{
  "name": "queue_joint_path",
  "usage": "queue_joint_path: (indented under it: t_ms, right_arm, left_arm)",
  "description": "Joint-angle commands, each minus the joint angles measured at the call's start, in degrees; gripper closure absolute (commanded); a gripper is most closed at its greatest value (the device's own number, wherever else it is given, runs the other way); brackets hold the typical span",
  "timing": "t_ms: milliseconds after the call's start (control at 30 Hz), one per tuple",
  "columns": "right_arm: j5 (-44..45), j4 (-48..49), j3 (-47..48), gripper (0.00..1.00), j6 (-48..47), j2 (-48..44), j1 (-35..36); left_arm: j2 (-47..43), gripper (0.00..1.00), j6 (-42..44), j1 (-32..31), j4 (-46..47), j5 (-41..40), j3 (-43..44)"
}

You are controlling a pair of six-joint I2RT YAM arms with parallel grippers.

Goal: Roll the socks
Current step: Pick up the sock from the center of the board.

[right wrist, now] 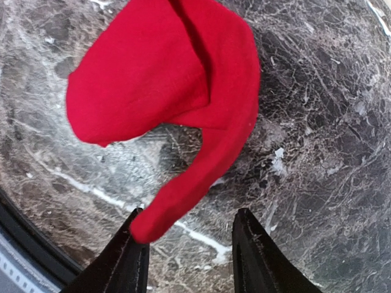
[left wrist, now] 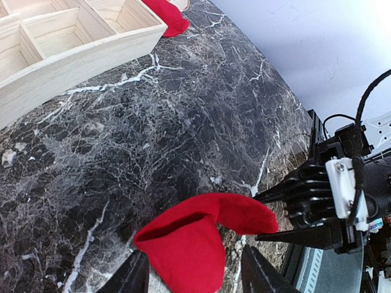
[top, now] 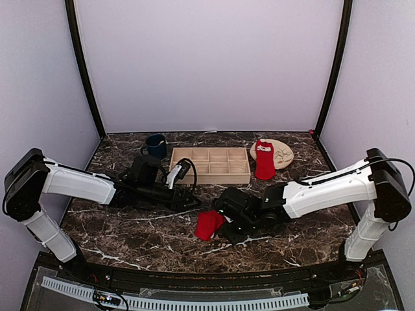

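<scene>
Marble table (top: pixel 130 240) bears the far sock (top: pixel 264 163): long axis front to back, printed end on the tan plate (top: pixel 284 155), plain end pointing at the arms. At front centre the near sock (top: pixel 209 225) lies doubled over, print not visible. The left gripper (left wrist: pixel 192 271) is part open, above and beside it, unclamped. The right gripper (right wrist: pixel 189 241) is open, one finger (right wrist: pixel 131 262) touching its tail.

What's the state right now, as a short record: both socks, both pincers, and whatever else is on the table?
near sock: partly folded on table, not rolled
far sock: flat, printed end on plate
left pincer: part open, above and beside near sock
right pincer: open, near sock's tip at its mouth
also: tray, mug
</scene>
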Motion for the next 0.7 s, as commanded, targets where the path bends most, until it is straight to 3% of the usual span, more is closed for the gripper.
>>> queue_joint_path:
  t_ms: [0, 100, 300, 667]
  right_arm:
    - [3.38, 2.06, 1.21, 0.71, -0.98, 1.09, 0.66]
    - [5.54, 1.2, 1.56, 0.99, -1.45, 0.46, 0.68]
    - [6.34, -3.04, 5.9, 1.0, -5.95, 0.41, -1.02]
    - [-8.88, -18.36, 22.22, 1.0, -19.63, 1.71, -8.56]
  left_arm:
    - [-0.71, 0.47, 0.76, -0.37, -0.69, -0.04, 0.56]
    - [-0.84, 0.47, 1.0, -0.42, -0.85, -0.37, 0.16]
    - [-1.19, 0.47, 1.07, -0.42, -1.57, -1.52, -0.18]
    - [-2.2, 0.47, 3.21, -0.73, -4.46, -2.4, 0.92]
